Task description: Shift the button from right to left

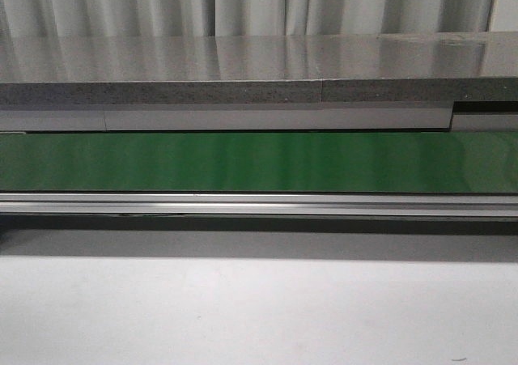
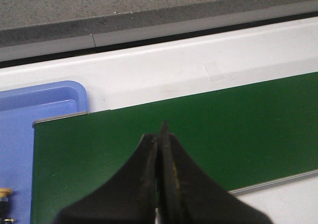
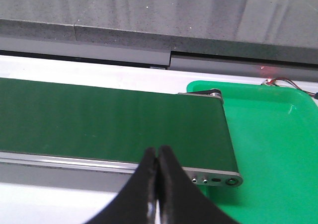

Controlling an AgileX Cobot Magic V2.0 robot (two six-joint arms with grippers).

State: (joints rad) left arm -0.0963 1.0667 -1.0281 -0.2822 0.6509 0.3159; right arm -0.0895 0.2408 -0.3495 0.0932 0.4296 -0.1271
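No button shows whole in any view. In the left wrist view a small pale-yellow cap over a dark bit [image 2: 5, 192] lies in the blue tray [image 2: 44, 97], cut off by the picture's edge; I cannot tell what it is. My left gripper [image 2: 161, 134] is shut and empty, above the end of the green conveyor belt [image 2: 238, 129]. My right gripper [image 3: 158, 153] is shut and empty, over the belt's near rail [image 3: 59, 159] close to its other end. The green tray [image 3: 278, 134] beside that end shows nothing in the visible part. Neither gripper shows in the front view.
The green belt [image 1: 259, 161] runs left to right across the front view, with a silver rail [image 1: 259, 205] along its near side and white table [image 1: 259, 308] in front. A grey stone ledge [image 1: 259, 65] runs behind it. A red light and wires [image 3: 278, 80] lie behind the green tray.
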